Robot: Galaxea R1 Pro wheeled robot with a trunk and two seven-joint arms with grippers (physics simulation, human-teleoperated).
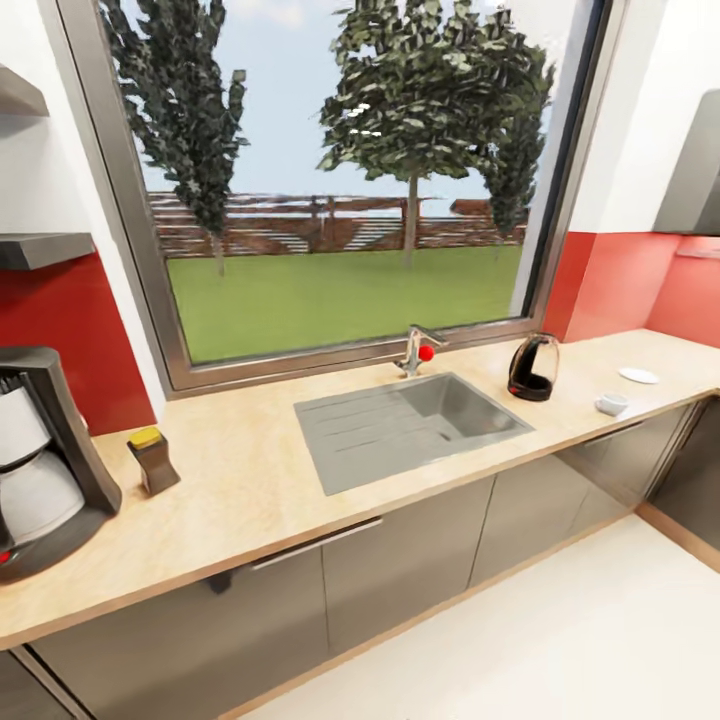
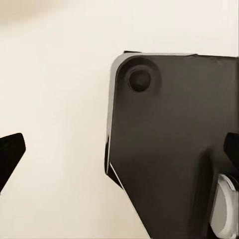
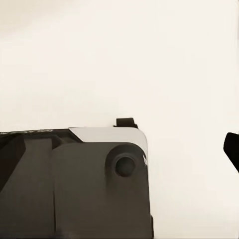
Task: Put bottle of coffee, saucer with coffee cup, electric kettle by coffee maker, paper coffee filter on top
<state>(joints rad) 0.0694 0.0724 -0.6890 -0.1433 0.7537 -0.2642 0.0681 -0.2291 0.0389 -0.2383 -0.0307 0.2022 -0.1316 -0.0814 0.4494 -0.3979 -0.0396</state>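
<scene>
The kitchen countertop [image 1: 250, 490] runs under a wide window. At its left end stands the black coffee maker [image 1: 40, 460], with the bottle of coffee [image 1: 152, 462] upright just to its right. Far to the right, past the sink, the glass electric kettle [image 1: 533, 368] stands near the backsplash. The white coffee cup [image 1: 611, 404] sits on the bare worktop, apart from the saucer [image 1: 638, 376] behind it. The kitchen shelf [image 1: 40, 248] hangs above the coffee maker. The paper coffee filter is out of view. My left gripper [image 2: 119, 149] and right gripper [image 3: 119, 149] are open over pale floor, holding nothing.
A steel sink [image 1: 410, 425] with a red-knobbed faucet [image 1: 418, 350] is set in the middle of the worktop. A second shelf [image 1: 18, 95] hangs higher up. A grey wall cabinet [image 1: 695, 170] hangs at the right. Both wrist views show the robot's dark base [image 2: 169, 149].
</scene>
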